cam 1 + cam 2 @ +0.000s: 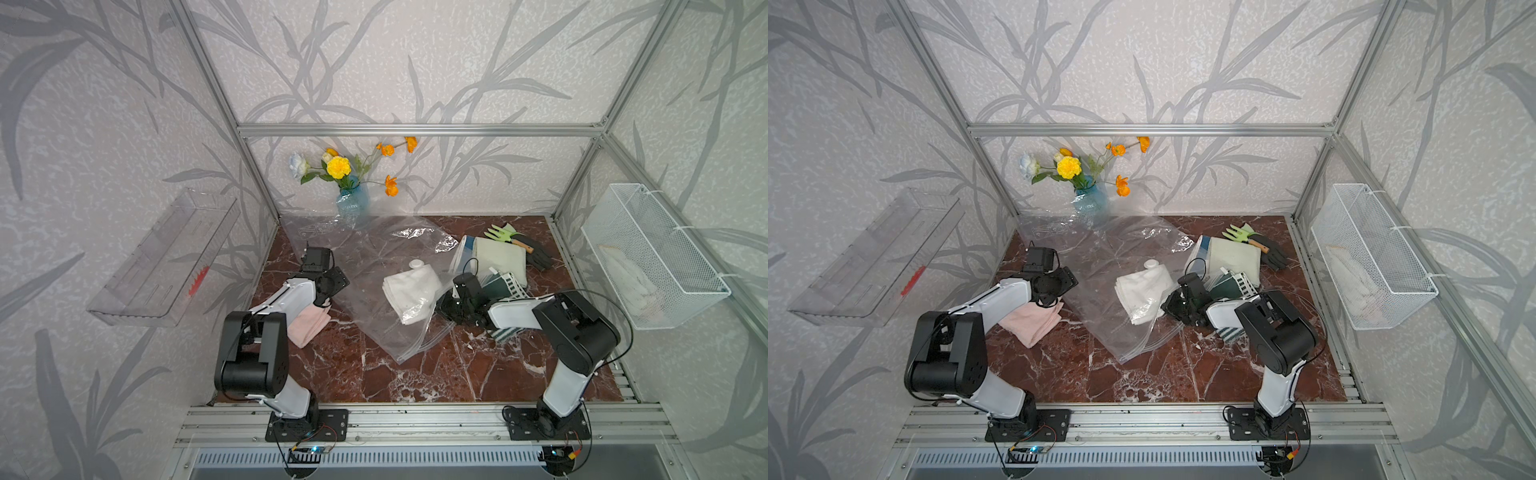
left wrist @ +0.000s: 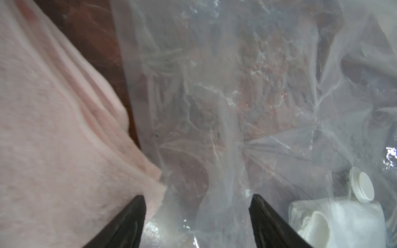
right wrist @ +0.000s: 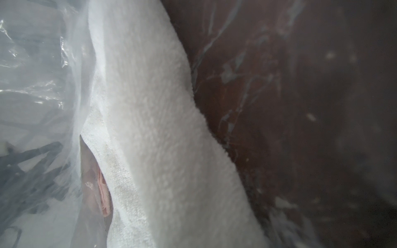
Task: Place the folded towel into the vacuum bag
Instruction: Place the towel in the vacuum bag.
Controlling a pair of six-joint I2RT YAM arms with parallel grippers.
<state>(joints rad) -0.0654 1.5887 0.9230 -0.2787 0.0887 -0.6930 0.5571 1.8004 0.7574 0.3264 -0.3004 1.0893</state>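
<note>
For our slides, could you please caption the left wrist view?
Open left gripper above the clear vacuum bag, pink towel alongside, white towel near the valve cap.

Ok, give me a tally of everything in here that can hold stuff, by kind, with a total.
Vacuum bag: 1
Glass vase: 1
Wire basket: 1
Clear wall tray: 1
Total: 4

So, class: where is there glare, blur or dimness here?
Both top views: glare on the crinkly transparent plastic bag. Left wrist view: folded pink towel out of focus. Right wrist view: white terry towel fairly sharp, red-brown marble tabletop dim, hazy.
</note>
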